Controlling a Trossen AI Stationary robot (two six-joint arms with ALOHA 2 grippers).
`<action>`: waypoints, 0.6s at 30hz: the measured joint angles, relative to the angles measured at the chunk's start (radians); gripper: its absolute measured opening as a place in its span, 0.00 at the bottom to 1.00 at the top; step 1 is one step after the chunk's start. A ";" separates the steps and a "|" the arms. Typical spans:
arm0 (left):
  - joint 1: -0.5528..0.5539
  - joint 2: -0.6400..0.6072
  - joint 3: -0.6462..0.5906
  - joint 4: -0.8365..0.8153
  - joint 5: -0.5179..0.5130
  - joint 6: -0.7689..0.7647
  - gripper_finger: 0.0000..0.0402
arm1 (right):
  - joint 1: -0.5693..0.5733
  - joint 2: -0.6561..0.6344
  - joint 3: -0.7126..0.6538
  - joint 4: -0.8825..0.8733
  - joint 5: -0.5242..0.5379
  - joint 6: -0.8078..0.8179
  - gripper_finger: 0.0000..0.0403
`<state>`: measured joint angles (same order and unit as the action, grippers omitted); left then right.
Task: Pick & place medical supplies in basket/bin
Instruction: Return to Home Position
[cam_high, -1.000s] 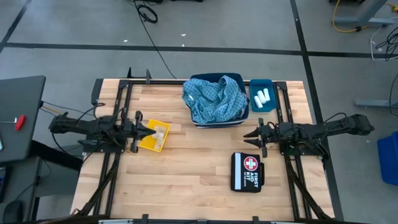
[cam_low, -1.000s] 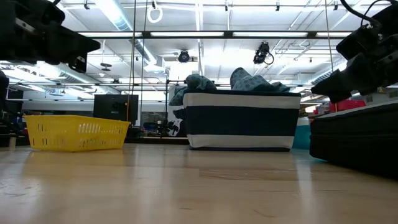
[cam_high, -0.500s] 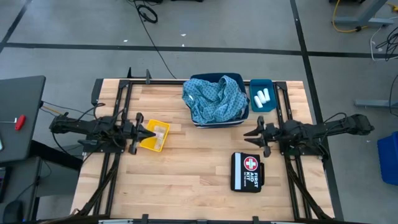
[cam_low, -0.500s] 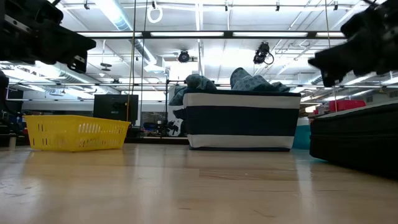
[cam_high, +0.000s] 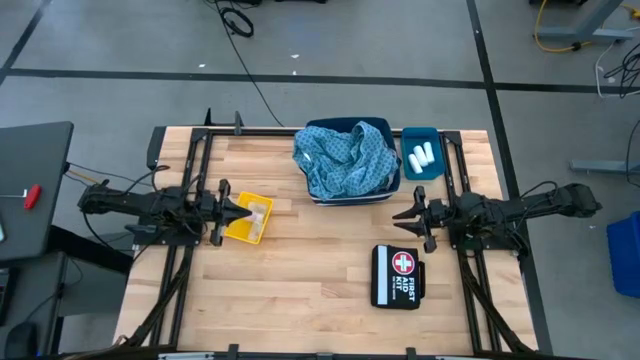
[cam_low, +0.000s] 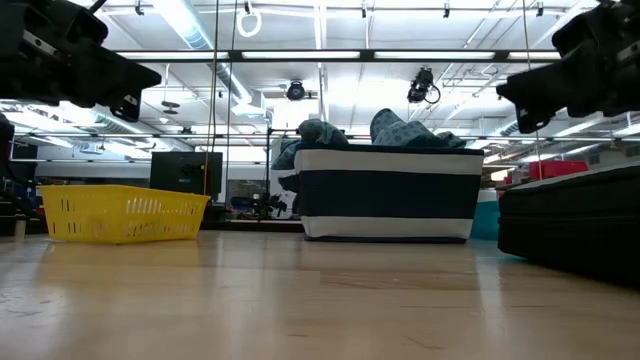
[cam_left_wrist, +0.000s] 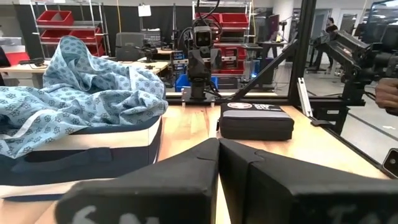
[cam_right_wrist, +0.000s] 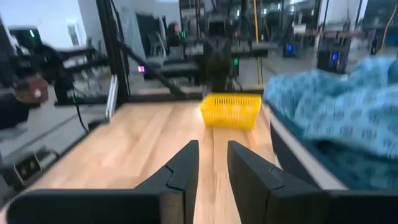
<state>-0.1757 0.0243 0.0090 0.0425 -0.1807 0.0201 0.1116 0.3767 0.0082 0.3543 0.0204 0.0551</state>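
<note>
A light-blue patterned cloth lies heaped in a dark blue bin (cam_high: 392, 190) at the table's far middle, spilling over its rim. White rolls (cam_high: 421, 155) lie in a small blue tray (cam_high: 436, 134) to its right. A yellow basket (cam_high: 250, 220) holding pale packets stands at the left. My left gripper (cam_high: 243, 212) hovers shut over the basket's left rim; in its wrist view the fingers (cam_left_wrist: 219, 144) meet. My right gripper (cam_high: 398, 215) hangs open in the air just near of the bin's right corner, fingers (cam_right_wrist: 186, 155) a little apart.
A black first-aid pouch (cam_high: 396, 276) lies on the table near the right gripper, toward the near edge. Black frame rails (cam_high: 196, 160) run along the table's left, right and far sides. Bare wood lies between basket and pouch.
My right gripper has risen a little above the table and is still moving. The left arm and all objects have stayed where they were.
</note>
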 joint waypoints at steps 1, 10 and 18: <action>0.000 0.003 0.000 0.000 -0.001 0.001 0.03 | 0.000 0.000 0.000 -0.021 0.000 0.000 0.22; 0.000 0.023 0.000 -0.001 0.011 0.003 0.03 | 0.000 0.000 0.000 -0.077 0.012 0.027 0.16; 0.000 0.031 0.000 -0.002 0.024 -0.017 0.03 | 0.000 -0.048 0.000 -0.030 0.014 -0.040 0.16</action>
<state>-0.1753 0.0548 0.0086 0.0406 -0.1570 0.0028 0.1120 0.3284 0.0082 0.3245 0.0348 0.0147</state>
